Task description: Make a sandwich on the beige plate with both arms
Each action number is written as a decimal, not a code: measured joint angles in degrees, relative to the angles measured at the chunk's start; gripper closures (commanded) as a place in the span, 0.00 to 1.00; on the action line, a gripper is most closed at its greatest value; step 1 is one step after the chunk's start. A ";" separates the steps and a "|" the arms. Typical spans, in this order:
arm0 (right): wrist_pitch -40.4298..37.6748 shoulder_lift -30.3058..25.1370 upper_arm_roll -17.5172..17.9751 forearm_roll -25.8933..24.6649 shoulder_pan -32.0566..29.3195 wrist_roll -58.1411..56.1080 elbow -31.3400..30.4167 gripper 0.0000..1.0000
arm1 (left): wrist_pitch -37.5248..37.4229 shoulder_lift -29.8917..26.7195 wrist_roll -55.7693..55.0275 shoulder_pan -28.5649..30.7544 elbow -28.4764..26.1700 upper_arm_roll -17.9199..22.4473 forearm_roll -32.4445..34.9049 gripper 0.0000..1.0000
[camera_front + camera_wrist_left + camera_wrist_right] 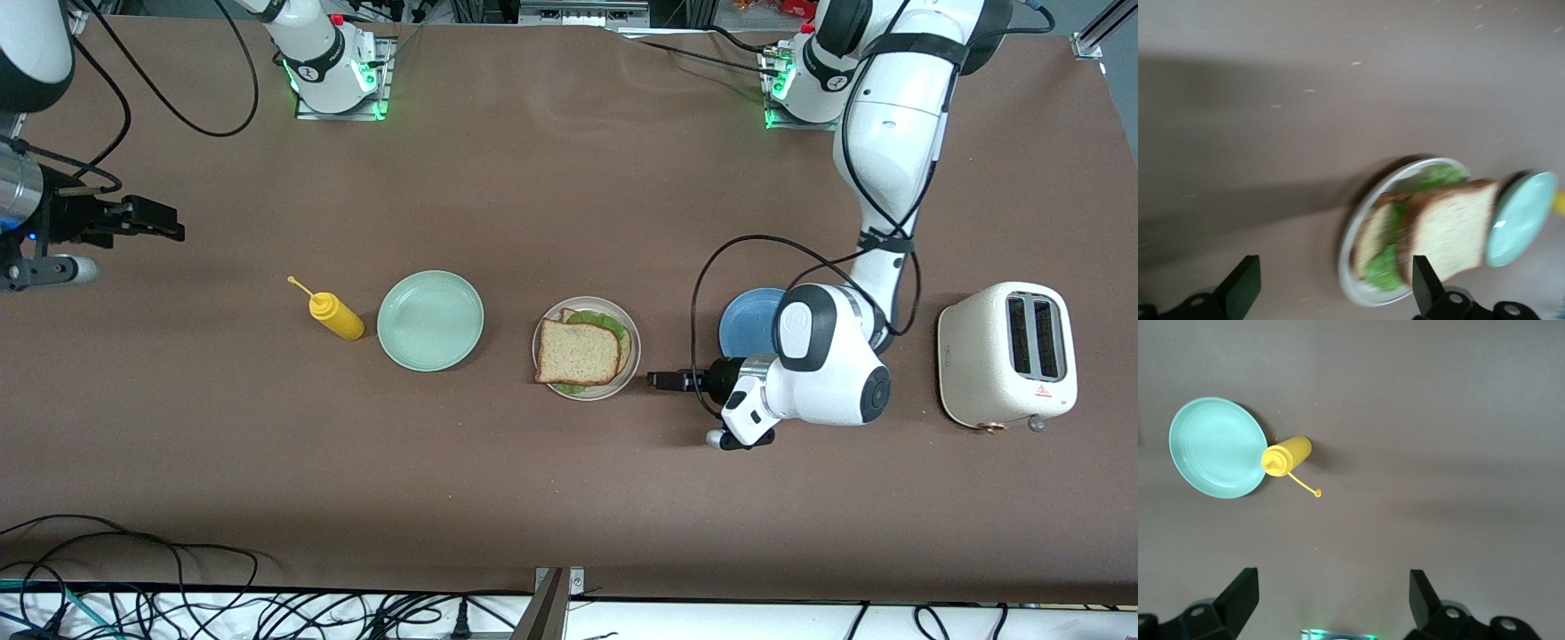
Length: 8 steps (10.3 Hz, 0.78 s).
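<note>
**Both grippers spread wide, sandwich lying on the beige plate**

The left gripper (660, 380) hangs low over the table just beside the beige plate (632, 356), on the side toward the left arm's end, its fingers (1241, 285) spread apart and holding nothing. The right gripper (169, 224) waits with jaws wide over the right arm's end of the table.

The table (569, 498) is a plain brown surface; cables trail along its edge nearest the front camera.

The sandwich (580, 350) lies on the beige plate: a square slice of speckled pale bread with darker crust on top, ruffled green lettuce (1441, 175) showing at its edges, and a second slice beneath.
</note>
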 measured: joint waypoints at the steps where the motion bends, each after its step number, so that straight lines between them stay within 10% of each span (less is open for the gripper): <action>1: 1.77 -1.88 0.80 0.00 -1.81 1.03 -2.34 0.00 | -1.99 -0.84 0.00 0.89 0.04 0.14 3.69 0.00; 8: 0.99 -6.68 10.60 -6.21 -5.61 3.24 -2.14 0.00 | -15.56 -7.81 0.08 3.76 0.17 1.82 28.11 0.00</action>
